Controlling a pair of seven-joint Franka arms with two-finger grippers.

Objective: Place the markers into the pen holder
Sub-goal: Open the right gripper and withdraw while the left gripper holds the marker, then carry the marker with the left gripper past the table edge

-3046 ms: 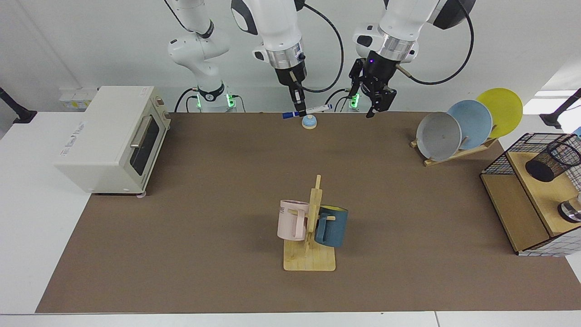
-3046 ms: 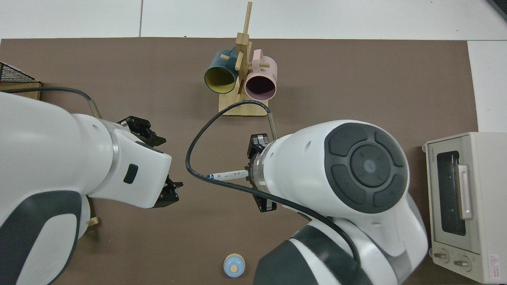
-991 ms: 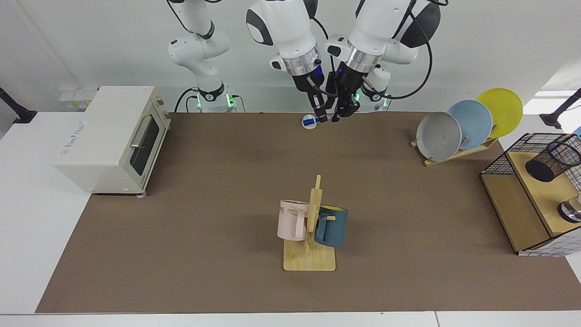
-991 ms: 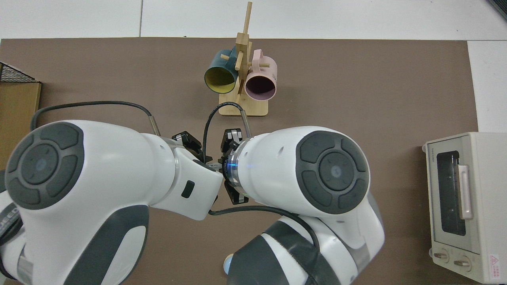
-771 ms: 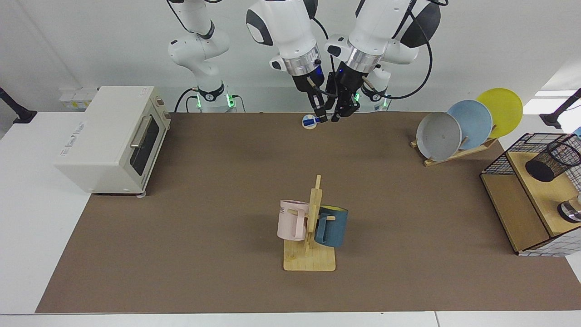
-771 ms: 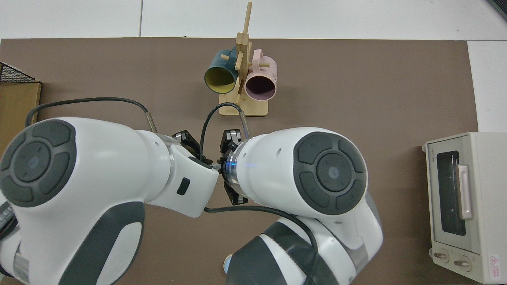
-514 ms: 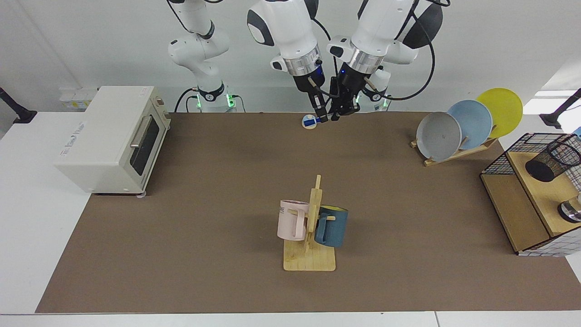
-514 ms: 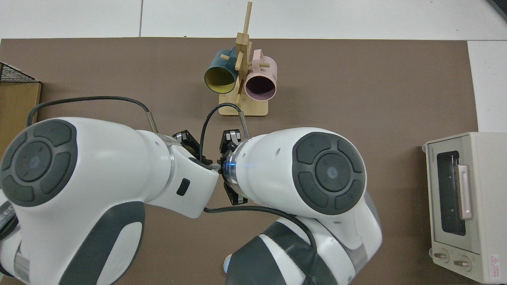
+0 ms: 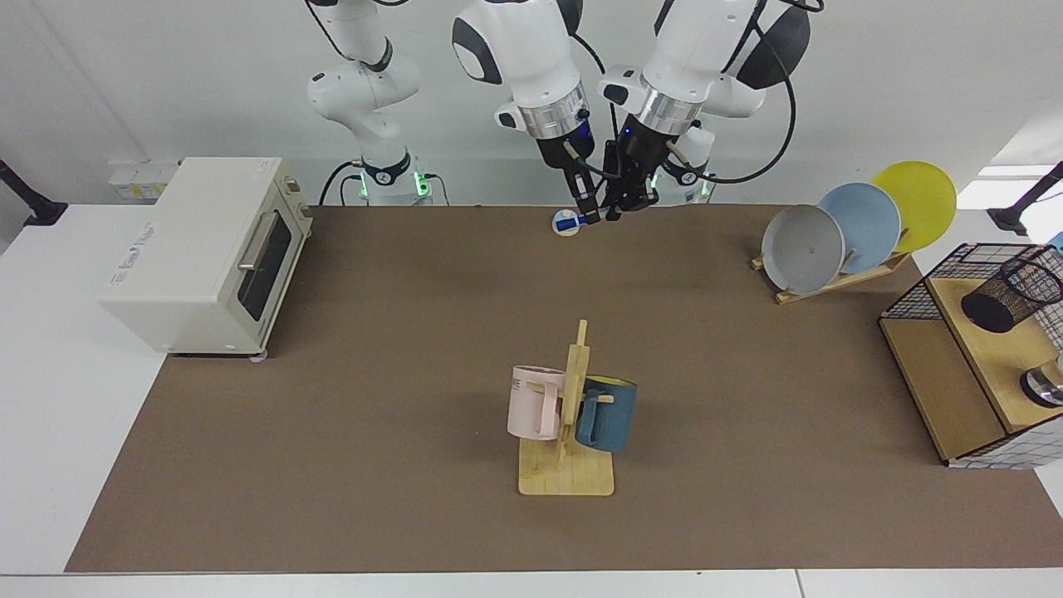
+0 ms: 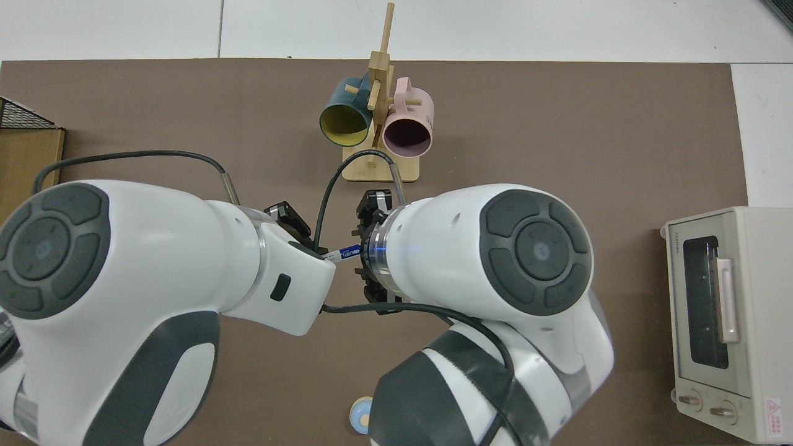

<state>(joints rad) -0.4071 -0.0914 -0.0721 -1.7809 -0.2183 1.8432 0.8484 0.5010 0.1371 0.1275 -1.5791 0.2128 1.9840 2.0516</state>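
Note:
The marker (image 9: 570, 222) hangs level above the table's far edge, its blue cap showing at the view's left. My right gripper (image 9: 588, 214) is letting go of it beside the cap. My left gripper (image 9: 619, 208) has come in from the other side and is shut on the barrel's far end. In the top view a short piece of the marker (image 10: 344, 253) shows between the two wrists, and both sets of fingertips are hidden under the arms. The pen holder (image 9: 999, 301), a black mesh cup, lies tilted on the wooden shelf at the far right, well away from both grippers.
A wire basket (image 9: 913, 292) frames the wooden shelf. A plate rack (image 9: 839, 278) holds three plates. A mug stand (image 9: 567, 477) with a pink and a blue mug stands mid-table. A toaster oven (image 9: 195, 249) sits at the view's left. A small blue dome (image 10: 360, 416) rests below the grippers.
Three seconds ago only the right gripper held the marker and the left hung apart. The left gripper came in and shut on it. In the top view the right arm has just shifted, uncovering a short piece of the marker.

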